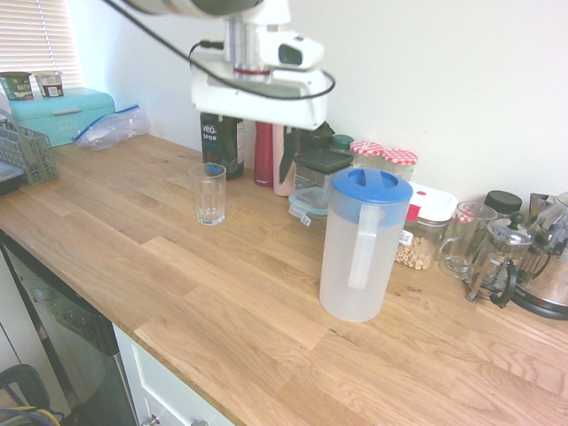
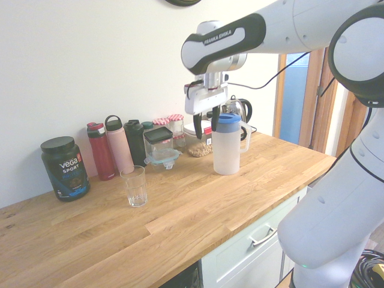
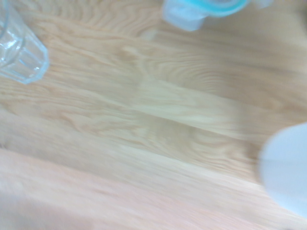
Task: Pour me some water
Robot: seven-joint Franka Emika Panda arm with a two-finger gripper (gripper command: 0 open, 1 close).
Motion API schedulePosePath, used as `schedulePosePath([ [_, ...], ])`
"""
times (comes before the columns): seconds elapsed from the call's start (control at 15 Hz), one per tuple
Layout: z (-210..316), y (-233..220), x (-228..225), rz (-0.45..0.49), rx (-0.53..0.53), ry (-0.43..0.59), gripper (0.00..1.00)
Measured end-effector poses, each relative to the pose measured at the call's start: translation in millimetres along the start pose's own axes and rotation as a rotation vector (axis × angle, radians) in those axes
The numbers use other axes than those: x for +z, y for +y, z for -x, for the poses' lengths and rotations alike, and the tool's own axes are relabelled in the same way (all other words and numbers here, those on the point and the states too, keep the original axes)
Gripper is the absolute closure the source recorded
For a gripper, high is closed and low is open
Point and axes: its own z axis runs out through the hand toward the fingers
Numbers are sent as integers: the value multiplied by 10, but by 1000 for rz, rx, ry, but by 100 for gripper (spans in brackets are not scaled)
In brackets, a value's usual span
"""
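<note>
We find the gripper [image 2: 206, 124] open and empty, raised above the counter [image 1: 222, 293] just beside the jug [image 1: 359, 246], which stands upright with its lid on. The glass [image 1: 211, 194] stands apart, apparently empty. We judge grasping and pouring both outstanding

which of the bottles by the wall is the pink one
The pale pink bottle with the black loop lid, standing between the red bottle and the dark bottle. It is the tallest of the three.
</note>
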Motion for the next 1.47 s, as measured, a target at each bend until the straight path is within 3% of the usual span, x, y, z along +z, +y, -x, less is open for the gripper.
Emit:
schedulePosePath([
  [0.27, -262, 583, -347, -2, -33, 16, 0],
  [0.53, -607, 1181, -38, 9, -31, 16, 0],
  [0.93, -773, 1274, 344, 28, -34, -26, 0],
  [1.2, -812, 1228, 643, 24, -48, 3, 0],
  [1.27, -812, 1226, 690, 20, -48, 14, 100],
  [1.47, -807, 1223, 758, 8, -43, 27, 100],
])
